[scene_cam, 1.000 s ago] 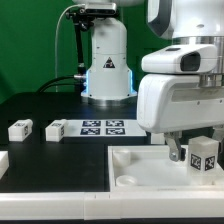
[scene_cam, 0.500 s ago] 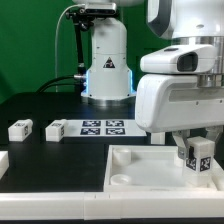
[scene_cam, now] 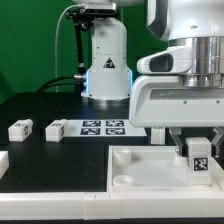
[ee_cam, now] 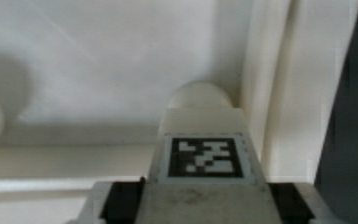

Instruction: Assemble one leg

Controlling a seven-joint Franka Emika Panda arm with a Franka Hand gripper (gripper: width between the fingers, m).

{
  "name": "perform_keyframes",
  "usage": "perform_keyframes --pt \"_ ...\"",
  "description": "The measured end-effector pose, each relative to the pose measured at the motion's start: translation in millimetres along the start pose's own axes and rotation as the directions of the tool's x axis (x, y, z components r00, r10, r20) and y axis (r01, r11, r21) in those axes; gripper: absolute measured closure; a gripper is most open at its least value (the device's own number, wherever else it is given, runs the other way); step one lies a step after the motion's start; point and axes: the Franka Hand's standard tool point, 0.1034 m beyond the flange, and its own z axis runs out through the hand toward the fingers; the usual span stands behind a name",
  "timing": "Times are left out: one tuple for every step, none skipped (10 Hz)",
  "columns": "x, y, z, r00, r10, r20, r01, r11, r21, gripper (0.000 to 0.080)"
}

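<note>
My gripper (scene_cam: pixel 197 150) is shut on a leg (scene_cam: pixel 199 154), a small white block with a black-and-white tag, and holds it upright over the near right corner of the large white square piece (scene_cam: pixel 150 172). In the wrist view the leg (ee_cam: pixel 208 140) fills the middle between the dark pads (ee_cam: pixel 126 200), its rounded tip pointing into the piece's corner by the raised rim (ee_cam: pixel 265 80). Two more legs (scene_cam: pixel 20 129) (scene_cam: pixel 56 129) lie on the black table at the exterior view's left.
The marker board (scene_cam: pixel 103 127) lies on the table in front of the robot base (scene_cam: pixel 107 62). Another white part (scene_cam: pixel 3 160) shows at the exterior view's left edge. A round socket (scene_cam: pixel 124 179) sits in the square piece's near left corner.
My gripper has closed on the leg at the square piece's near right corner.
</note>
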Motion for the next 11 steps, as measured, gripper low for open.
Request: perform_keyframes --pt "-1.7 -2.2 -0.1 0.993 0.118 -0.001 -0.118 0.993 -0.004 0.0508" --pt "-2.8 -2.3 0.6 0.96 0.28 -0.001 -0.28 0.96 -0.003 0.0508" --pt "-2.9 -3.9 1.2 0.9 0.436 -0.002 -0.436 0.9 0.002 0.0508" --pt "-2.7 -4.8 1.4 0.822 0.57 -0.006 -0.57 0.822 -0.001 0.0508" --pt "-2.3 -5.7 1.7 0.724 0.69 -0.01 -0.69 0.724 0.0 0.0508" --pt "-2.0 -5.8 1.8 0.65 0.76 -0.018 -0.76 0.65 -0.002 0.0508" --pt "-1.7 -5.6 1.6 0.621 0.784 -0.02 -0.784 0.621 -0.001 0.0508" --pt "-1.3 -4.8 1.1 0.572 0.82 -0.01 -0.82 0.572 0.005 0.0508" --pt "-1.6 -5.5 1.1 0.576 0.818 -0.01 -0.818 0.576 0.005 0.0498" --pt "-1.7 -5.7 1.2 0.608 0.794 -0.01 -0.794 0.609 0.005 0.0498" --pt "-1.7 -6.0 1.2 0.617 0.787 -0.011 -0.787 0.617 0.007 0.0313"
